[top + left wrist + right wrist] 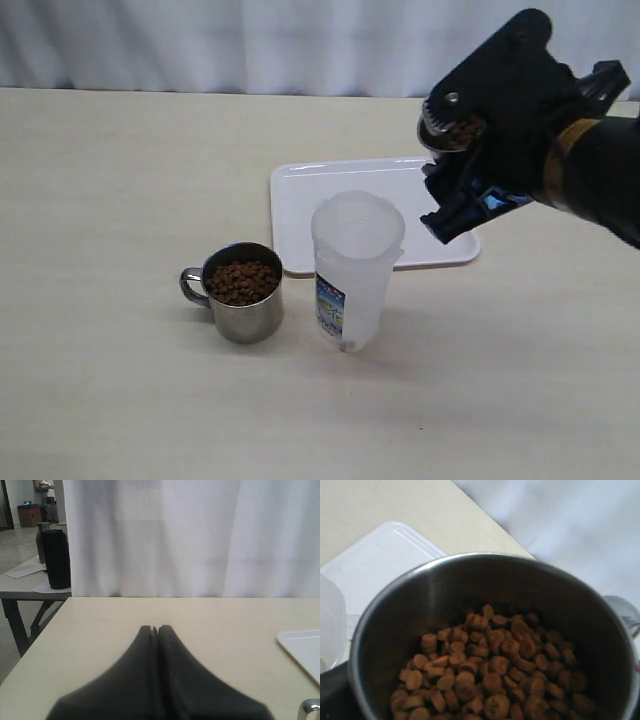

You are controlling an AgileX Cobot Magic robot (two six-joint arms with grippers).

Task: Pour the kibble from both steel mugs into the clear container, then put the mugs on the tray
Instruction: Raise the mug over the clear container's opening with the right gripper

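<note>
Two mugs hold all the kibble at this point, so no pouring has been done as far as the views show. The right claw has its jaws spread wide around the held mug, lifted clear of the worktop and hanging up and to the right of the clear container, over the tray as the exterior view has it. The right wrist view looks straight into that mug, and its kibble lies heaped well below the rim. The mug looks a little tipped, but nothing is spilling. The container stands upright just in front of the tray and appears empty. The second mug sits on the worktop just to the left of the container, handle pointing away from it, filled with pellets. The left claw is closed on nothing, high over bare worktop. My reading is that both pours and both placements on the tray remain, and the tray carries nothing yet.
</note>
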